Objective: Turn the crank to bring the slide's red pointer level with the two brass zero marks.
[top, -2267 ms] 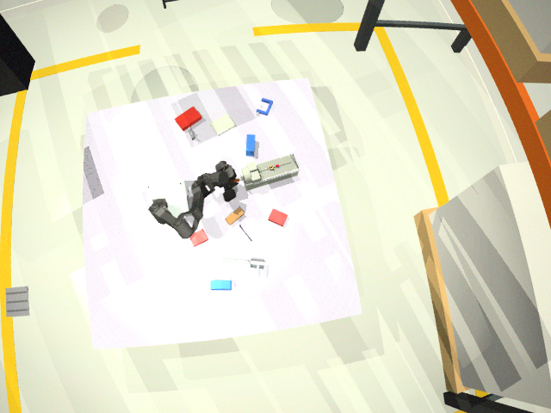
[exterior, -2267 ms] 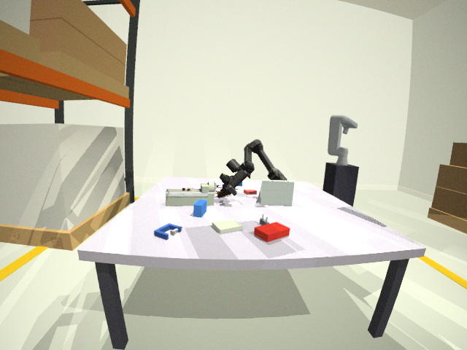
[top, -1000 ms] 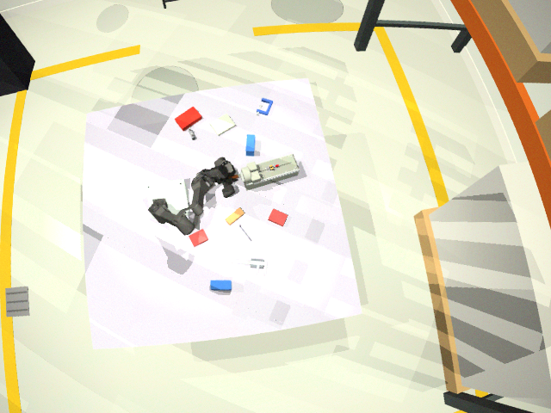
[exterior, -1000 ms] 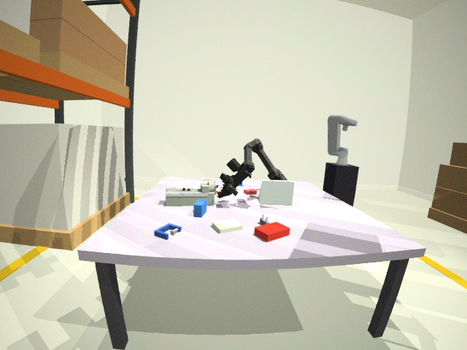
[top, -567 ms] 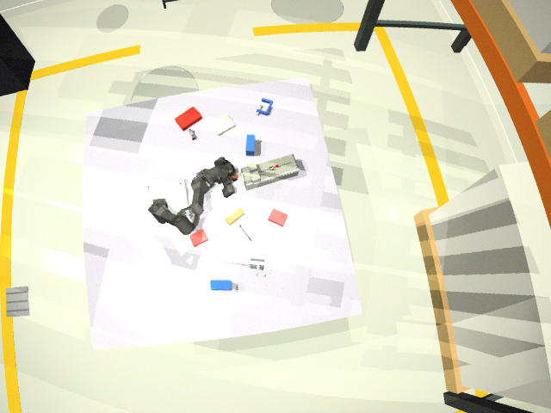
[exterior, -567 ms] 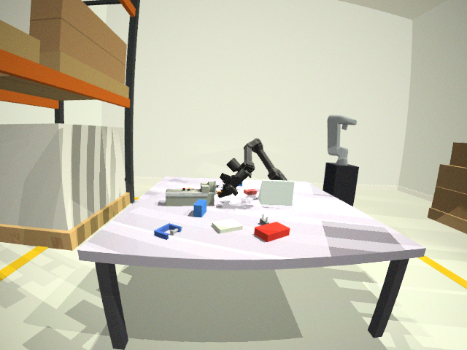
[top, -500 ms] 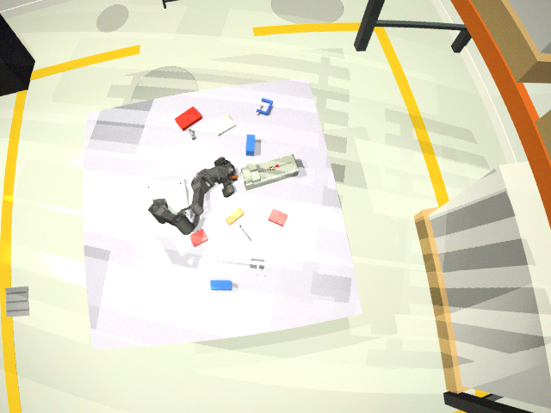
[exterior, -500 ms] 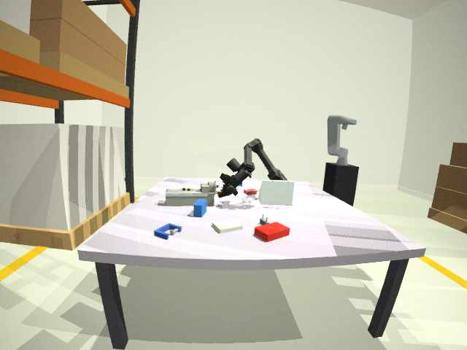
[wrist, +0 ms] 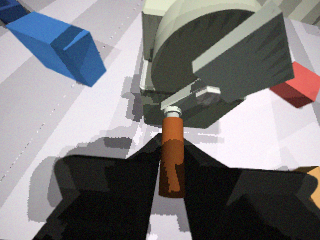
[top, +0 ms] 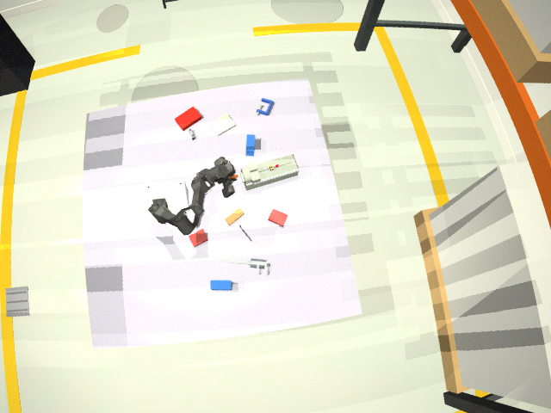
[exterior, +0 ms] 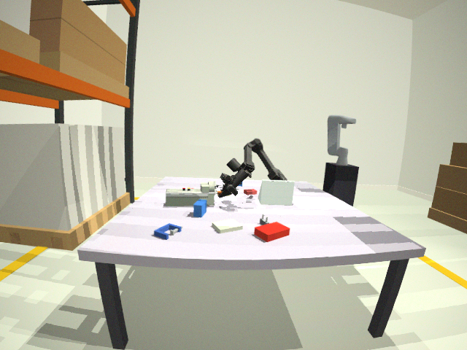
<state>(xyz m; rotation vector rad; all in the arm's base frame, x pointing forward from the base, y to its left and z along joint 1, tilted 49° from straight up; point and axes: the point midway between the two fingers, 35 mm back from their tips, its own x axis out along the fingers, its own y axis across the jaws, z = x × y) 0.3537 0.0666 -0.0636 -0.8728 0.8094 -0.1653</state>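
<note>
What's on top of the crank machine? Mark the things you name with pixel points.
On the machine (top: 275,176) (exterior: 188,197), a lengthwise slot carries a small red piece (top: 276,165) (exterior: 184,189) and yellow bits near it; a raised block (top: 252,172) sits at the crank end. Its inside is covered by the housing.

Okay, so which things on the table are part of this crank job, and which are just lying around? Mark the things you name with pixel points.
Part of the job:
- machine (top: 284,170) (exterior: 184,197)
- orange handle (exterior: 219,192) (wrist: 172,150), between the fingers
- red pointer (top: 276,165)

Just lying about:
- blue clamp-like piece (top: 269,107) (exterior: 162,232)
- two blue blocks
- three red blocks
- orange block (top: 234,216)
- pale flat block (top: 223,125) (exterior: 227,226)
</note>
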